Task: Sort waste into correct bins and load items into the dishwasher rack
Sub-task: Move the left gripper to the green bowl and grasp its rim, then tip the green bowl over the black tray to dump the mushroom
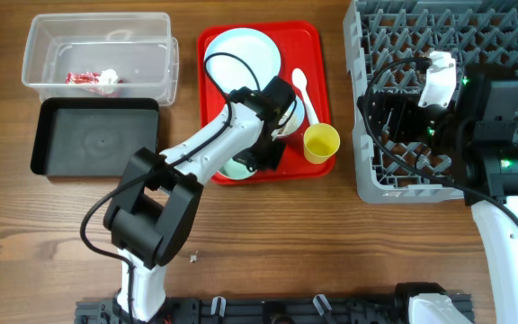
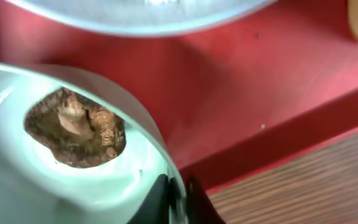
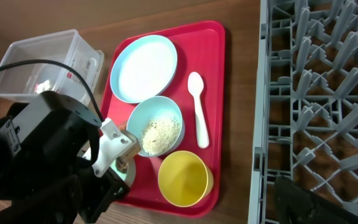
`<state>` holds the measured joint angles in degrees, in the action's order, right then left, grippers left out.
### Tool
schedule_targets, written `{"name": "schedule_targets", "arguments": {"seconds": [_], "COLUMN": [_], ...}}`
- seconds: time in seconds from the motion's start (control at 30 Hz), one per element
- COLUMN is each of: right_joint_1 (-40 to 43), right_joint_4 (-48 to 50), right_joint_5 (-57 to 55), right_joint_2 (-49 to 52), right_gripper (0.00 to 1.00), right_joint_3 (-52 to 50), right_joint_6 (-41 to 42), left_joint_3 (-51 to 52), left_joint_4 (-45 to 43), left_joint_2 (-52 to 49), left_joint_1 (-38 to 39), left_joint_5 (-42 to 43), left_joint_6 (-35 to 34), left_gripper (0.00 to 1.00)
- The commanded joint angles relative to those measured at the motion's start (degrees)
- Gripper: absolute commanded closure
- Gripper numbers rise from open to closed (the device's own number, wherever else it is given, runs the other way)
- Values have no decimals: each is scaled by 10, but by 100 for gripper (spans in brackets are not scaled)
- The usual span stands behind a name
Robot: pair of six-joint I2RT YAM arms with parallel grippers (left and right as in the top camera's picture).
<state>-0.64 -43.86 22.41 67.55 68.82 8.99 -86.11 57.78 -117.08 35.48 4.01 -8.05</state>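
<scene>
- the left gripper (image 2: 178, 196) is at the near-left corner of the red serving tray (image 1: 314, 47). its two dark fingers are nearly together, pinching the rim of a white bowl (image 2: 23, 183), one inside the wall and one outside.
- a small brown food lump (image 2: 73, 128) lies in the bottom of that bowl. the bowl is at the tray's near edge, beside its raised lip.
- the right gripper (image 1: 394, 115) hangs over the grey dishwasher rack (image 1: 376, 184), which stands to the right of the tray. only a dark sliver of it shows in its own camera, but its fingers are wide open, and nothing is seen in it.
- a round pale-blue plate (image 3: 145, 67) fills the tray's far-left part.
- a teal bowl (image 3: 143, 115) sits mid-tray, just nearer than the plate, with white rice-like crumbs (image 3: 160, 132) heaped inside.
- a white plastic spoon (image 3: 197, 116) lies along the tray's right side, bowl end to the far side.
- a yellow cup (image 3: 184, 178) stands upright at the tray's near-right corner.
- a clear plastic tub (image 1: 39, 54) is left of the tray's far end and holds a crumpled red-and-white wrapper (image 1: 93, 78).
- a black tray (image 1: 97, 137) is left of the red tray's near end, just nearer than the tub.
</scene>
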Motion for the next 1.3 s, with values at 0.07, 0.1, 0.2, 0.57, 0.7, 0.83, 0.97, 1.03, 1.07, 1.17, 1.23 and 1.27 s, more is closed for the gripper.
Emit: {"name": "schedule_targets", "arguments": {"seconds": [0.07, 0.1, 0.2, 0.57, 0.7, 0.83, 0.97, 1.03, 1.07, 1.17, 1.23, 1.27], "right_joint_1": [-2, -2, -2, -2, -2, -2, -2, -2, -2, -2, -2, -2], "right_joint_4": [3, 3, 2, 10, 9, 9, 8, 7, 7, 8, 8, 8], "right_joint_5": [-6, -6, -6, -6, -6, -6, -6, -6, -6, -6, -6, -6], "right_joint_2": [5, 5, 5, 5, 5, 5, 5, 5, 5, 5, 5, 5], "right_gripper": [0, 0, 0, 0, 0, 0, 0, 0, 0, 0, 0, 0], "right_joint_3": [10, 10, 10, 10, 10, 10, 10, 10, 10, 10, 10, 10], "right_joint_6": [2, 2, 1, 2, 2, 2, 2, 2, 2, 2, 2, 2], "left_joint_3": [3, 3, 3, -35, -35, -35, -27, -20, -16, 4, 38, 50], "left_joint_4": [1, 1, 5, 28, 41, 57, 57, 56, 56, 51, 40, 35], "left_joint_2": [1, 1, 10, 122, 155, 160, 158, 158, 158, 158, 157, 156], "left_joint_1": [-1, -3, -14, -135, -208, -304, -424, -478, -505, -580, -652, -670], "left_joint_5": [-7, -12, -16, 63, 83, 122, 241, 294, 319, 399, 494, 521], "left_joint_6": [-5, -11, -36, -48, -45, -35, 28, 56, 71, 115, 153, 164], "left_gripper": [96, 96, 96, 96, 96, 96, 96, 96, 96, 96, 96, 96]}}
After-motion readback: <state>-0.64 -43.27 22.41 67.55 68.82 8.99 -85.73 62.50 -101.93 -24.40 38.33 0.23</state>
